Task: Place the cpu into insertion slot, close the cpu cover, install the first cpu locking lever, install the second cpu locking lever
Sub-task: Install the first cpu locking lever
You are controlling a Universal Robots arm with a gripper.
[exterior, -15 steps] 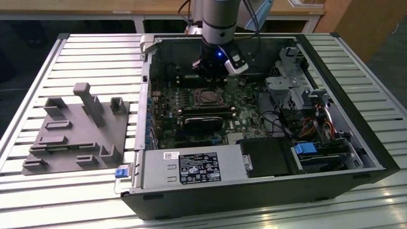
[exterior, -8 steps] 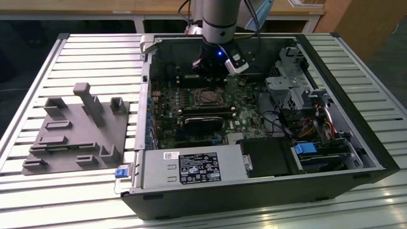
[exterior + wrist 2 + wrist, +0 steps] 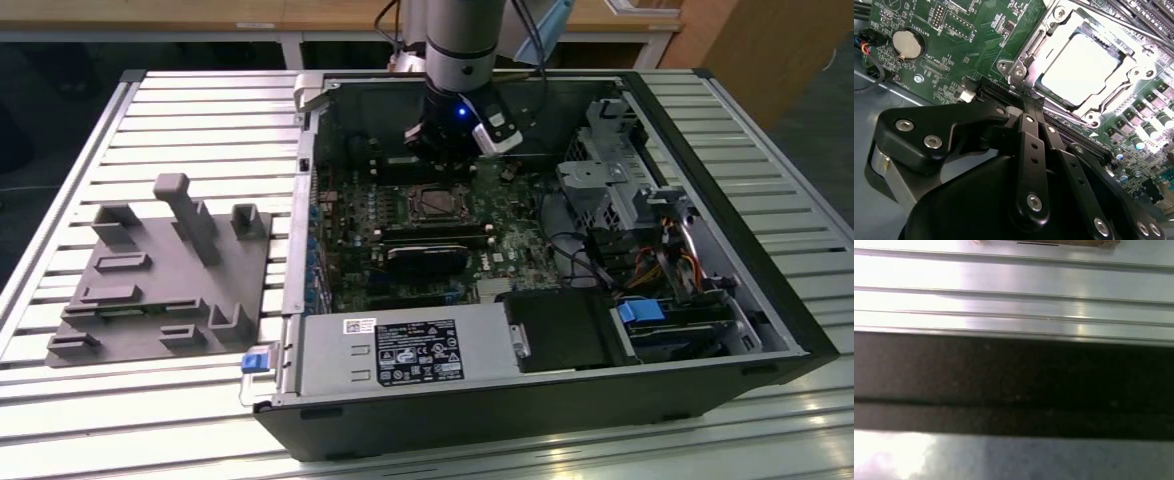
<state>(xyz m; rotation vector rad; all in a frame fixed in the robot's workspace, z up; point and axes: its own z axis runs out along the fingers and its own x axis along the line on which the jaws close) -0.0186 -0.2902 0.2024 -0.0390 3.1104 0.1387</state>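
Note:
The cpu (image 3: 1079,67) lies in the insertion slot (image 3: 434,203) on the green board, silvery face up. Around the chip the cpu cover (image 3: 1128,82), a bright metal frame, lies flat. In the second wrist view my gripper (image 3: 1026,102) is shut with nothing in it, its black tip right at one corner of the socket by a screw post. From the exterior view the gripper (image 3: 438,165) hangs inside the open computer case, just beyond the socket's far edge. How the locking levers stand I cannot make out.
The open case (image 3: 747,300) lies on a slatted metal table (image 3: 200,110). A power supply (image 3: 400,350) fills the near side, with drive cages and cables on the exterior view's right. A grey fixture (image 3: 160,270) sits left of the case. A coin cell (image 3: 906,44) sits on the board.

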